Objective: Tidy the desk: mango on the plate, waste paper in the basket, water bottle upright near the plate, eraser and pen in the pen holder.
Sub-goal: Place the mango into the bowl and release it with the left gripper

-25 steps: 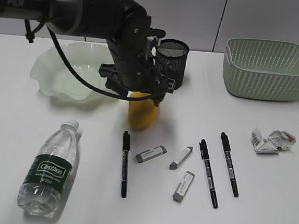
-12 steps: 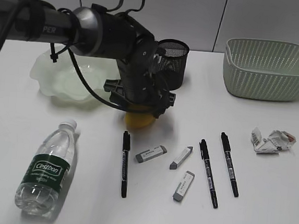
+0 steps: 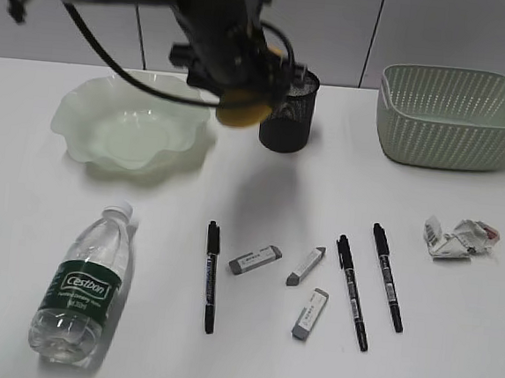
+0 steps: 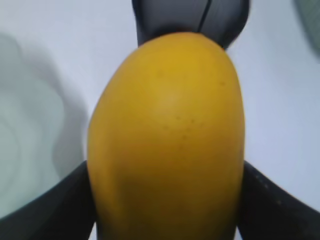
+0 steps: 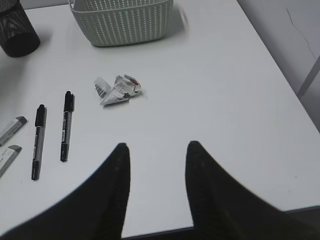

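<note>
My left gripper (image 3: 243, 95) is shut on the yellow-orange mango (image 3: 242, 110) and holds it in the air between the pale green plate (image 3: 91, 113) and the black mesh pen holder (image 3: 289, 121). The mango (image 4: 167, 140) fills the left wrist view, between the jaws. The water bottle (image 3: 83, 285) lies on its side at the front left. Three black pens (image 3: 211, 276) and three erasers (image 3: 254, 259) lie mid-desk. The waste paper (image 3: 459, 237) lies at the right, in front of the green basket (image 3: 458, 118). My right gripper (image 5: 156, 150) is open and empty above the desk's right part.
The right wrist view shows the waste paper (image 5: 118, 90), two pens (image 5: 65, 125), the basket (image 5: 122, 22) and the pen holder (image 5: 17, 32). The desk's right edge (image 5: 280, 85) drops off beside a wall.
My left gripper has lifted the mango from the desk near the pens and carried it up and back, to beside the pen holder. The other things have not moved.
</note>
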